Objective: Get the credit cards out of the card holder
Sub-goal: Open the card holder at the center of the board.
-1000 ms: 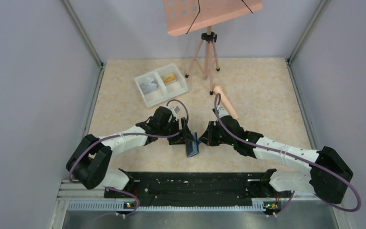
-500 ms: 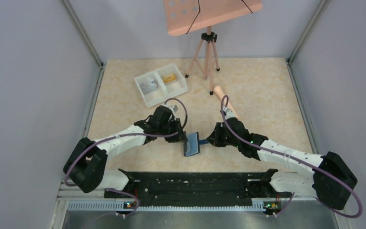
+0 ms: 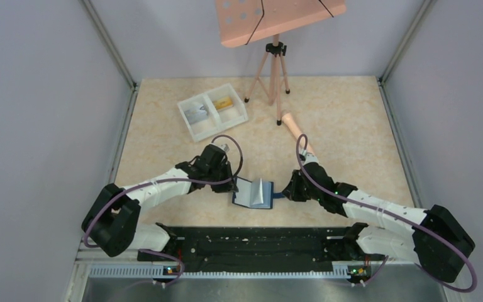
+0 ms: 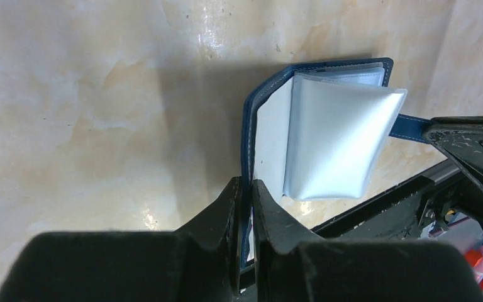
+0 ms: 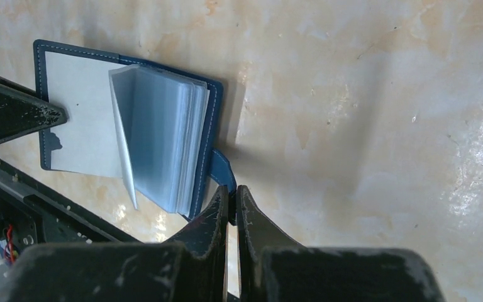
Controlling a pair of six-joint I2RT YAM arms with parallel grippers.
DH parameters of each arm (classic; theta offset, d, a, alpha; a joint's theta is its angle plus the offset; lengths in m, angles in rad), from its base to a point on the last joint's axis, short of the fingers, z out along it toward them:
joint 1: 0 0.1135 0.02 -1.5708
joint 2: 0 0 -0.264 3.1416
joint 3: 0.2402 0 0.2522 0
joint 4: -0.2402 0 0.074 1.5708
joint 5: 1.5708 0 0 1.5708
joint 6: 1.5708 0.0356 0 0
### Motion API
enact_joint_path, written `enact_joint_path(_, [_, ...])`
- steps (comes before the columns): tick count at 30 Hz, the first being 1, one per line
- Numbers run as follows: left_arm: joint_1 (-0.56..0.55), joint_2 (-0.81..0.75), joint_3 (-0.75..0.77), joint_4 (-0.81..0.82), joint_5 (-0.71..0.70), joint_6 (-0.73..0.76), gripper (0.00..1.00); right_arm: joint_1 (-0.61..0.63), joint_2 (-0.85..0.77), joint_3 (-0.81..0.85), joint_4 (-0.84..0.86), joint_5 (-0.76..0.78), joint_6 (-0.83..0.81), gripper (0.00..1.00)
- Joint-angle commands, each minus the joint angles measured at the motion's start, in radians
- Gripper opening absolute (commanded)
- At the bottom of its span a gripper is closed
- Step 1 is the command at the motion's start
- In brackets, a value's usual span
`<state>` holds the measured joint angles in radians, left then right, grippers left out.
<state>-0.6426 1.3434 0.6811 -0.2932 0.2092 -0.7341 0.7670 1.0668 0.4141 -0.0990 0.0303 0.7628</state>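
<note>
The blue card holder lies open on the table between my two arms, its pale clear sleeves fanned up from the spine. My left gripper is shut on the edge of its left cover. My right gripper is shut on the small blue tab at the right edge. The sleeves look pale and I cannot make out a card in them. A yellow-orange credit card and a grey one lie in the white tray.
The white two-compartment tray stands at the back left. A tripod carrying a peach board stands at the back centre. A peach cylinder lies behind the right arm. A black rail runs along the near edge.
The card holder, earlier held on edge between the arms, now lies spread open. The left gripper has closed on its cover. The right gripper drew the tab rightward.
</note>
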Motion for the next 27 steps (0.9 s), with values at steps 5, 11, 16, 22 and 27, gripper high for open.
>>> enact_joint_path(5, [0.001,-0.022,-0.016,-0.028,-0.067,-0.005,0.17,-0.014,-0.059,0.049,-0.049,0.015,0.003,0.18])
enact_joint_path(11, [0.001,-0.037,-0.055,0.062,0.021,-0.032,0.09,-0.012,-0.114,0.140,-0.094,-0.068,0.007,0.35])
enact_joint_path(16, [0.001,-0.043,-0.094,0.135,0.058,-0.072,0.05,-0.013,-0.105,0.132,-0.017,-0.121,0.037,0.39])
enact_joint_path(22, [0.001,-0.029,-0.137,0.213,0.085,-0.124,0.00,-0.012,0.007,0.095,0.091,-0.197,0.050,0.47])
enact_joint_path(27, [0.001,-0.030,-0.157,0.266,0.094,-0.151,0.00,-0.012,0.069,0.068,0.145,-0.226,0.054,0.57])
